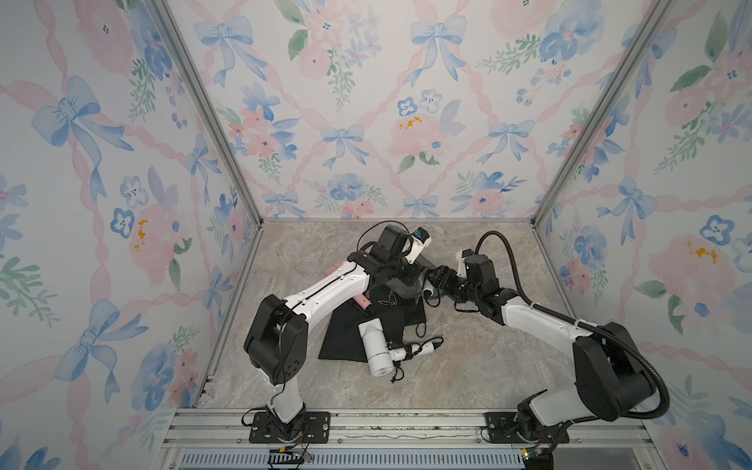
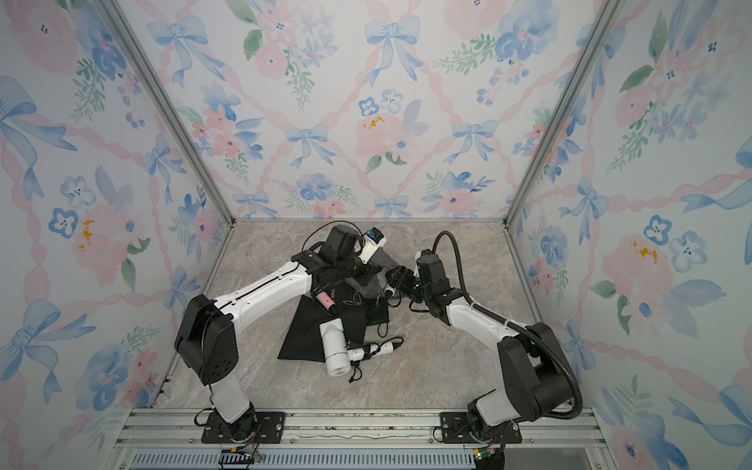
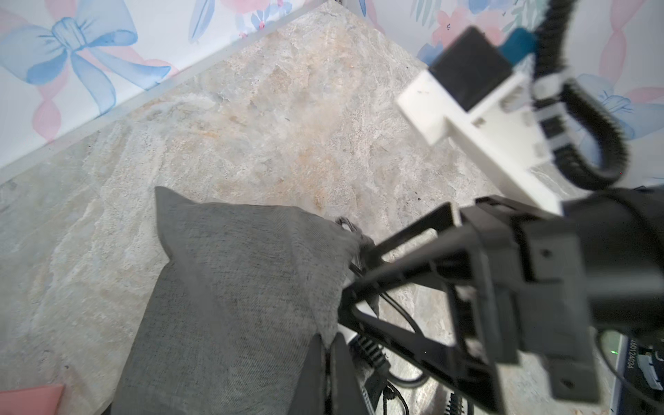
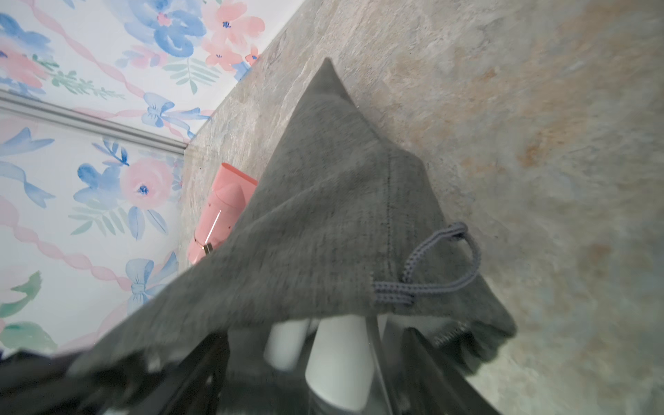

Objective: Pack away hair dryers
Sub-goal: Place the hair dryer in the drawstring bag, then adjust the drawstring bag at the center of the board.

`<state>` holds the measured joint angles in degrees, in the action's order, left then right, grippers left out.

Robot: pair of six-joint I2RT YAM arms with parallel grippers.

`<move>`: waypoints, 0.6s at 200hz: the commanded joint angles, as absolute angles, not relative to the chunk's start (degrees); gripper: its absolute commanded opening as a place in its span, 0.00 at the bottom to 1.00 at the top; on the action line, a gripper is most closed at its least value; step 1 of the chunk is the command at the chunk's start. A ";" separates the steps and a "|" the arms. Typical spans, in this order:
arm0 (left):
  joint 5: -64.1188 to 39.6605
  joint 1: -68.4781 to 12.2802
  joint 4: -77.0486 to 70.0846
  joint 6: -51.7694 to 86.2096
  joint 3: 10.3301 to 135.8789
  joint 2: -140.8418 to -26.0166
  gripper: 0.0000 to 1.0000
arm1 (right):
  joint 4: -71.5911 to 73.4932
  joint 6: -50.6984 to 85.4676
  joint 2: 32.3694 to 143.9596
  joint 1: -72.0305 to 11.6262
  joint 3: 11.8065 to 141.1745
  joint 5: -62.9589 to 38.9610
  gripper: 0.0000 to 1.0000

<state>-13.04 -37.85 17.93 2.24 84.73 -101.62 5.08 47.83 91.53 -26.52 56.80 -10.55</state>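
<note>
— While you are looking over the top views, how many hair dryers are you counting?

— I am counting three. One white hair dryer (image 1: 376,346) is lying in plain sight just below the centre of the frame, its barrel resting on black cloth. The pink hair dryer (image 2: 325,300) is lying mid-frame, and the left arm (image 2: 264,293) is covering most of it. A second white hair dryer (image 4: 337,359) is sticking out of the mouth of the single grey pouch (image 3: 233,287), with only its handle showing.

— And the black cloth?

— I am seeing a printed black pouch (image 1: 344,344). Another may be lying under it, but the layers are overlapping and I cannot tell.

— What are the two grippers doing?

— The left gripper (image 3: 327,355) is pinching the grey pouch's rim, fingers together on the cloth. The right gripper (image 3: 354,278) is sitting at the pouch mouth with its fingers spread wide apart and the white handle between them. Blur is hiding whether they are touching it.
</note>
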 commanded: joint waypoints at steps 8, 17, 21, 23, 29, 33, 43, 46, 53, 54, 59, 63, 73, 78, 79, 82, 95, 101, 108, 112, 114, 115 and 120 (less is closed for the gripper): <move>-11.87 -36.50 17.05 4.32 87.27 -101.54 0.00 | -4.28 36.92 86.61 -29.17 54.69 -4.06 0.77; -11.69 -36.32 17.04 4.59 87.19 -101.51 0.00 | -5.37 34.24 85.05 -29.27 53.72 -3.32 0.77; -11.73 -36.27 17.04 4.61 87.21 -101.50 0.00 | -5.87 32.94 84.43 -29.33 53.36 -2.71 0.77; -11.77 -36.23 17.03 4.58 87.26 -101.51 0.00 | -6.15 32.34 84.15 -29.39 53.24 -2.41 0.77; -11.78 -36.13 16.96 4.60 87.11 -101.43 0.00 | -6.94 30.67 83.43 -29.54 53.05 -1.53 0.77; -11.83 -36.17 16.99 4.61 87.16 -101.47 0.00 | -7.21 29.54 83.11 -29.58 52.92 -1.30 0.76; -11.94 -36.11 16.92 4.69 87.11 -101.38 0.00 | -7.50 27.00 82.50 -30.03 53.08 -0.18 0.75; -11.95 -36.09 16.97 4.73 87.18 -101.34 0.00 | -7.41 26.24 82.35 -30.24 53.09 0.32 0.75; -12.04 -36.07 16.96 4.69 87.13 -101.36 0.00 | -6.47 24.44 82.10 -30.70 53.00 1.23 0.74; -12.08 -36.10 16.96 4.68 87.16 -101.35 0.00 | -6.36 24.26 82.09 -30.82 53.00 1.32 0.74; -12.22 -36.06 16.99 4.74 87.12 -101.24 0.00 | -5.72 23.26 82.11 -31.06 53.04 1.84 0.74; -12.28 -36.07 16.96 4.79 87.10 -101.26 0.00 | -5.24 22.77 82.25 -31.20 53.18 2.13 0.74; -12.57 -36.05 16.92 4.81 87.13 -101.33 0.00 | -3.58 22.18 82.59 -31.14 53.39 1.70 0.73; -12.69 -36.06 16.92 4.79 87.05 -101.29 0.00 | -2.56 22.03 82.78 -31.20 53.44 1.38 0.72; -12.72 -36.05 16.94 4.81 87.07 -101.23 0.00 | -2.29 22.00 82.83 -31.20 53.39 1.30 0.72; -12.73 -36.05 16.96 4.81 87.07 -101.19 0.00 | -1.53 21.81 82.94 -31.27 53.36 1.17 0.72; -12.83 -36.04 16.96 4.91 86.96 -101.16 0.00 | 0.67 20.81 83.88 -31.79 53.58 1.50 0.72; -13.04 -36.04 16.90 4.89 86.93 -101.14 0.00 | 1.39 20.35 84.57 -31.98 53.85 2.05 0.72; -13.09 -36.06 16.96 4.86 86.97 -101.12 0.00 | 1.91 20.09 85.42 -32.08 54.35 3.08 0.72; -13.18 -36.11 16.96 4.98 86.99 -101.08 0.00 | 2.25 20.00 85.95 -32.01 54.55 3.51 0.72; -13.18 -36.03 16.92 5.00 86.96 -101.10 0.00 | 2.45 19.90 86.22 -32.00 54.64 3.69 0.72; -13.23 -36.03 16.94 4.96 86.94 -101.09 0.00 | 2.54 19.88 86.40 -31.99 54.70 3.73 0.72; -13.28 -36.05 16.90 4.98 86.96 -101.08 0.00 | 3.03 19.59 87.00 -31.85 54.98 3.94 0.72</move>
